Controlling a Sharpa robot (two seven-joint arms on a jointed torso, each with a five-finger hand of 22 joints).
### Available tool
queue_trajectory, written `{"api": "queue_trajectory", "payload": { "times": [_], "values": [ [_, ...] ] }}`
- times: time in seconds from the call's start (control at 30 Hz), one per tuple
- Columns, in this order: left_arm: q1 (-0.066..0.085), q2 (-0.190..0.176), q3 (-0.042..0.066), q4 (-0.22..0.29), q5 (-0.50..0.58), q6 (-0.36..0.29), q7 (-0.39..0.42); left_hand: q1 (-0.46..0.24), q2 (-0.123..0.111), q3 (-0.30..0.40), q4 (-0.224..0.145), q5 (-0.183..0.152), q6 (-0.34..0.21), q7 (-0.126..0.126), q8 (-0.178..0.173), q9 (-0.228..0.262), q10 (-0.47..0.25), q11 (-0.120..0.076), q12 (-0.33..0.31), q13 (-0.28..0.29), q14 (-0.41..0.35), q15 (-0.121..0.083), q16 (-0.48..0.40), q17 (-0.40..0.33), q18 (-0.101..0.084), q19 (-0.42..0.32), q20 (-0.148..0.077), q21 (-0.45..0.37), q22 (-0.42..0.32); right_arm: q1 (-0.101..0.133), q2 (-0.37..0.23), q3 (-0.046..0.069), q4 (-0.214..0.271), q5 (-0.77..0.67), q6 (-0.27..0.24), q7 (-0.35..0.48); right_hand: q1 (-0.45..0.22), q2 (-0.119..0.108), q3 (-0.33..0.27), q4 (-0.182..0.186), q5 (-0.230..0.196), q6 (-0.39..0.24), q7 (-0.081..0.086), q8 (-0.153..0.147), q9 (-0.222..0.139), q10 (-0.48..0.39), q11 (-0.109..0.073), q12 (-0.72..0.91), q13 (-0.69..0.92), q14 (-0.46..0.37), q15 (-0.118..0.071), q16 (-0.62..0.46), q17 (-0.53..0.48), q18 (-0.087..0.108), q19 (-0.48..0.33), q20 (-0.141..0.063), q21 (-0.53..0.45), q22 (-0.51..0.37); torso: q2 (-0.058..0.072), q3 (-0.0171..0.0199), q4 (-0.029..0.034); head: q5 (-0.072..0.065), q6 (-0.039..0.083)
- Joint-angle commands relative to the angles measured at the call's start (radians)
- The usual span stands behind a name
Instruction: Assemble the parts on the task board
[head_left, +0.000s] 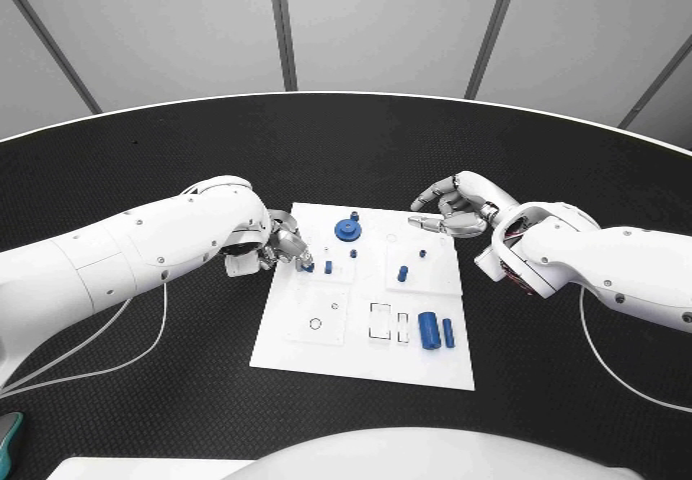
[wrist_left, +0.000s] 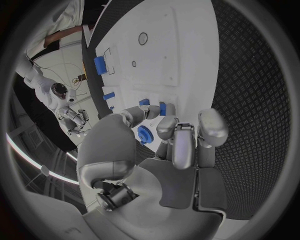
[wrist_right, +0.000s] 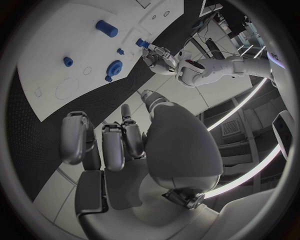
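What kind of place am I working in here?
Likely a robotics lab or test cell: a round black table holding a white task board with blue parts, and my own two arms reaching over it.

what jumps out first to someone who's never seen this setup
The white rectangular task board lies mid-table on the black round table, dotted with small blue parts; the round blue gear-like part near its far edge is the most eye-catching. The silver left hand pinches a small blue peg at the board's left edge. The silver right hand hovers off the far right corner with its fingers curled, holding nothing.
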Motion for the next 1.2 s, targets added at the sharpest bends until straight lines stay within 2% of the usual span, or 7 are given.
{"api": "queue_trajectory", "payload": {
  "times": [0.03, 0.43, 0.6, 1.2],
  "values": [
    [0.0, 0.0, 0.0, 0.0, 0.0, 0.001, 0.0, -0.002, 0.006, 0.083, -0.082, 0.006, 0.054, -0.045, 0.004, 0.001, 0.017, -0.011, -0.001, 0.001, 0.06, -0.007, 0.003, 0.111, -0.005, 0.002, -0.006, 0.005, 0.002, 0.0, 0.0, 0.0, 0.0, 0.0, 0.0, 0.0, -0.005, -0.001, 0.008, 0.001, 0.005, -0.004, -0.002, 0.006, -0.001, 0.003, -0.001, 0.001, 0.089, 0.075, -0.007, -0.004, 0.112, 0.012, 0.0, -0.008, -0.004, 0.012, 0.0, 0.0002, 0.0001, 0.0, 0.0],
    [0.0, 0.002, 0.0, -0.001, 0.0, 0.009, -0.002, -0.003, 0.005, 0.083, -0.083, 0.01, 0.055, -0.046, 0.005, 0.001, 0.016, -0.011, -0.002, -0.001, 0.06, -0.007, 0.003, 0.11, -0.004, 0.002, -0.006, 0.005, 0.0, 0.0, 0.0, 0.0, 0.0, 0.0, 0.0, 0.0, -0.005, -0.001, 0.008, 0.001, 0.005, -0.004, -0.002, 0.006, -0.001, 0.003, -0.001, 0.001, 0.089, 0.075, -0.007, -0.004, 0.112, 0.012, 0.0, -0.008, -0.004, 0.012, 0.0, -0.0005, 0.0002, 0.0, -0.001],
    [0.0, 0.005, 0.0, -0.006, 0.0, 0.015, -0.003, -0.004, 0.005, 0.083, -0.083, 0.012, 0.055, -0.046, 0.005, 0.001, 0.017, -0.011, -0.002, -0.001, 0.06, -0.007, 0.003, 0.111, -0.004, 0.002, -0.006, 0.005, 0.001, 0.0, 0.0, 0.0, 0.001, 0.0, 0.0, 0.0, -0.005, -0.001, 0.008, 0.001, 0.005, -0.004, -0.002, 0.006, -0.001, 0.003, -0.001, 0.001, 0.089, 0.075, -0.007, -0.004, 0.112, 0.012, 0.0, -0.008, -0.004, 0.012, 0.0, 0.0006, 0.0001, -0.001, -0.001],
    [0.0, 0.018, 0.0, -0.028, 0.0, 0.031, -0.004, -0.005, 0.005, 0.083, -0.084, 0.014, 0.056, -0.046, 0.005, 0.001, 0.017, -0.012, -0.003, -0.002, 0.06, -0.008, 0.003, 0.11, -0.004, 0.002, -0.006, 0.005, 0.001, 0.0, -0.001, 0.0, 0.002, 0.0, 0.0, 0.0, -0.005, -0.001, 0.008, 0.001, 0.005, -0.004, -0.002, 0.006, -0.001, 0.003, -0.001, 0.001, 0.089, 0.075, -0.007, -0.004, 0.112, 0.012, 0.0, -0.008, -0.004, 0.012, 0.001, 0.0006, -0.0004, -0.003, -0.005]
  ]
}}
